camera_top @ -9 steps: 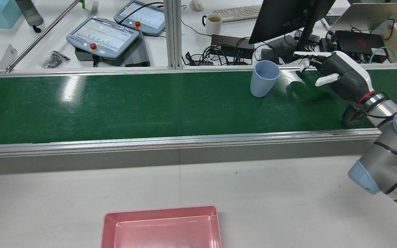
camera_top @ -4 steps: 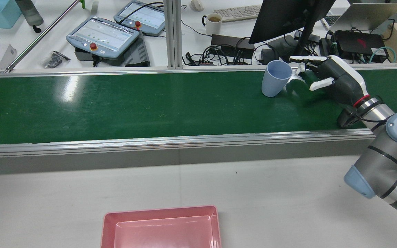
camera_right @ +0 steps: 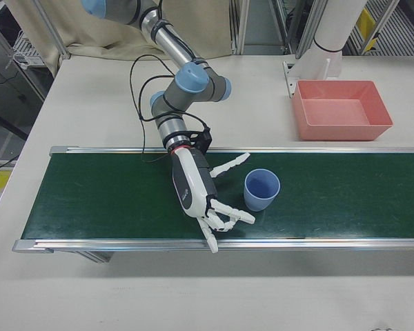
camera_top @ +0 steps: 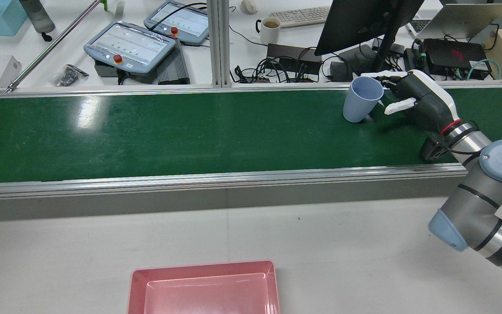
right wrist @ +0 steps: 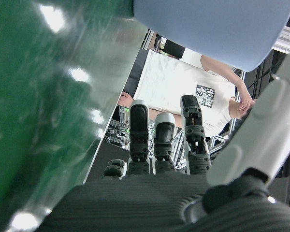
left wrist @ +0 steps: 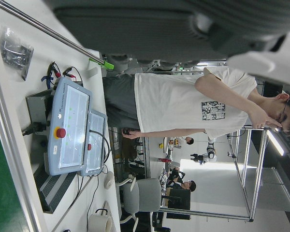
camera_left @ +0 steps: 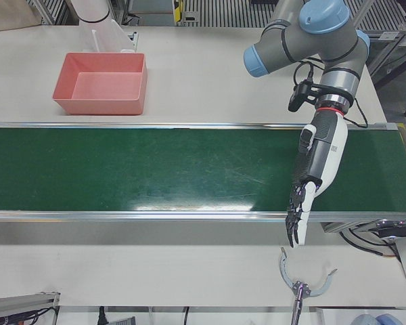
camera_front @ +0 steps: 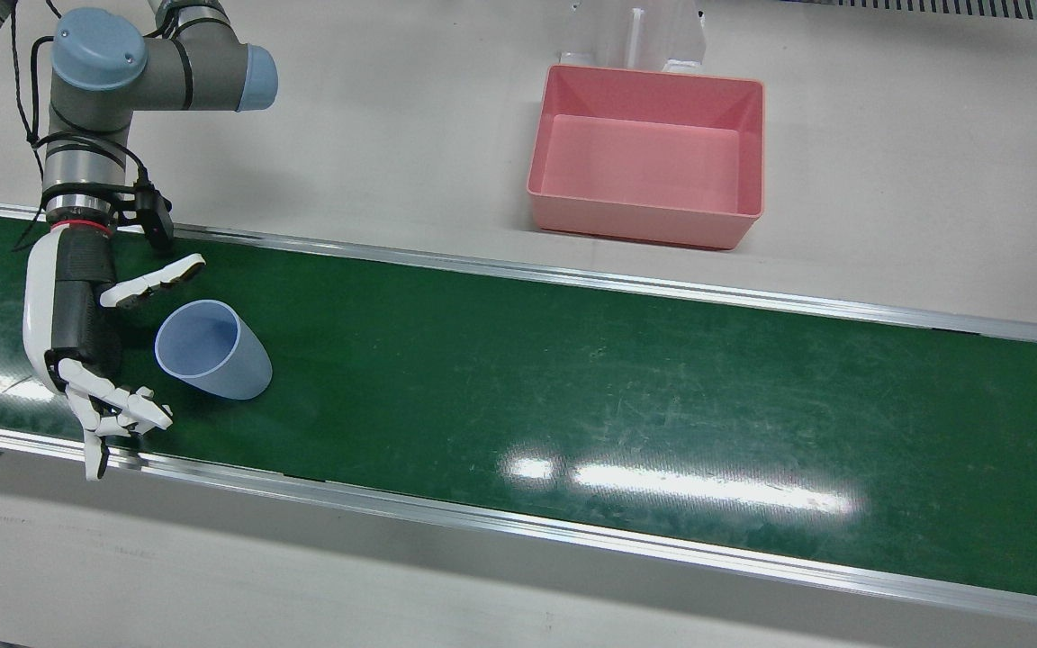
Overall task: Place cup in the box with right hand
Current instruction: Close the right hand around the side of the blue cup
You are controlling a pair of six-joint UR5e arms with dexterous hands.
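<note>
A pale blue cup (camera_top: 363, 99) stands upright on the green belt (camera_top: 190, 131), near its far edge. My right hand (camera_top: 416, 98) is open beside it. The cup (camera_front: 212, 351) sits just in front of the opening between the thumb (camera_front: 154, 279) and the spread fingers (camera_front: 118, 409), with small gaps on both sides. The right-front view shows the same cup (camera_right: 261, 189) just off the right hand (camera_right: 196, 186). The pink box (camera_front: 644, 216) is empty on the grey table, across the belt's rail. My left hand (camera_left: 314, 159) hangs over the belt's other end, fingers straight, holding nothing.
Aluminium rails (camera_top: 216, 179) border the belt on both sides. Past the far rail is a desk with teach pendants (camera_top: 129, 46), a monitor (camera_top: 364, 22), cables and a mug (camera_top: 269, 28). A person in a white T-shirt (left wrist: 183, 104) stands behind that desk.
The cup has travelled right along the belt toward my right hand. The hand has shifted left, so the cup now sits just in front of the opening between thumb and fingers.
</note>
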